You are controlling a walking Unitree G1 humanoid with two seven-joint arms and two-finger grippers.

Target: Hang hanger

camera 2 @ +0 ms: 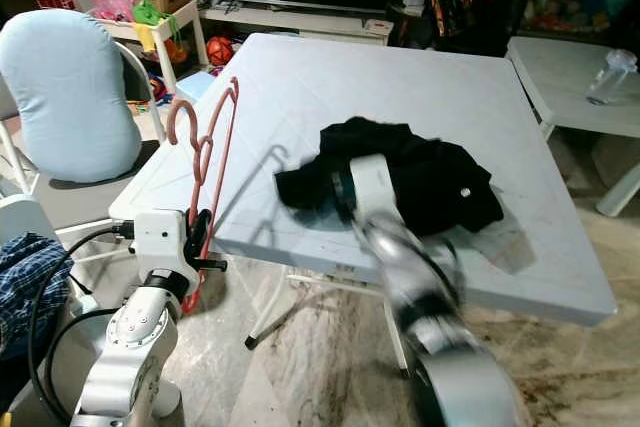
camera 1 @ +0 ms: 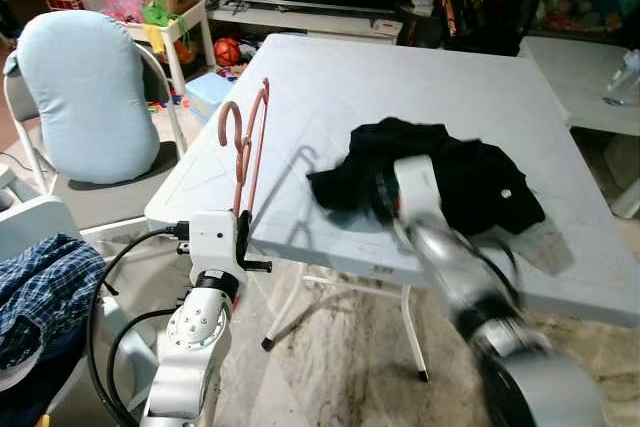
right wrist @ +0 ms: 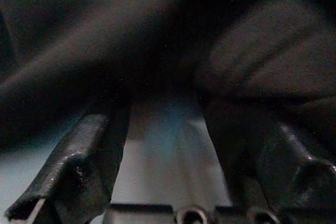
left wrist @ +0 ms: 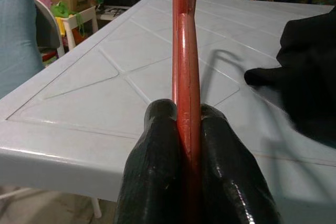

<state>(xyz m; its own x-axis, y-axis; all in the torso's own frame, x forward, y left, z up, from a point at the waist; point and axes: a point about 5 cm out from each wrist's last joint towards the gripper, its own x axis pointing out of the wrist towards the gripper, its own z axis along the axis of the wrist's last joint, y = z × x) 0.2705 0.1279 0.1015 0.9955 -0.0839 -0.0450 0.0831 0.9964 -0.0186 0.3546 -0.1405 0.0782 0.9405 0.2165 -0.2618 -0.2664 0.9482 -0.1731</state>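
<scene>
Left gripper [left wrist: 189,145] clamped on upright pink hanger [camera 1: 245,152]. Right gripper [right wrist: 168,140], blurred, fingers spread, tips hidden against black garment [camera 1: 470,182] on table [camera 1: 420,87].

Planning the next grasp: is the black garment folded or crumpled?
Crumpled: the black garment lies in an uneven heap on the table, right claw open at it.

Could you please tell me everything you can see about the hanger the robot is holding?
The hanger is a thin, salmon-pink one that looks like plastic, with a curved hook at its top and slim bars below. It stands roughly upright, seen nearly edge-on, at the near left corner of the white table, casting a shadow on the tabletop. The left gripper is shut on its lower part, a black finger pressed on each side. It is apart from the black garment lying on the table.
</scene>
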